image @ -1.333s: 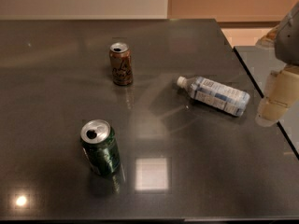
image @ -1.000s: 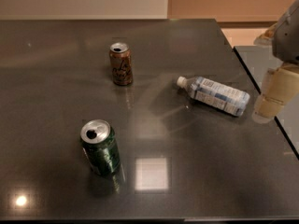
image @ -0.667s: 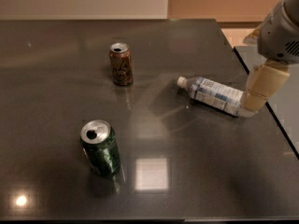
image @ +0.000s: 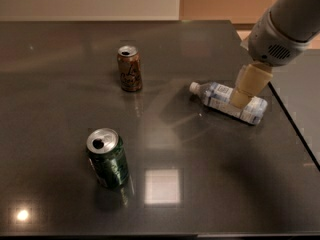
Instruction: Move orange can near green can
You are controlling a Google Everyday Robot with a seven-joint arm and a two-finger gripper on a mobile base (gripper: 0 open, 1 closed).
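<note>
1. Step in hand: approach. The orange can (image: 129, 68) stands ungrasped on the tabletop (image: 60, 124), well apart from the green can (image: 108, 158).
2. My gripper (image: 241, 96) hangs over a lying bottle (image: 216, 95) (open or closed: cannot tell).
3. Next, I judge: travel left to the orange can.

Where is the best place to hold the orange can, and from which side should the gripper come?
Hold the orange can around the middle of its round wall, coming down from above. It stands upright, nothing touching it. The gripper hangs to its right, over the lying bottle, so a low sideways approach might knock that bottle.
</note>
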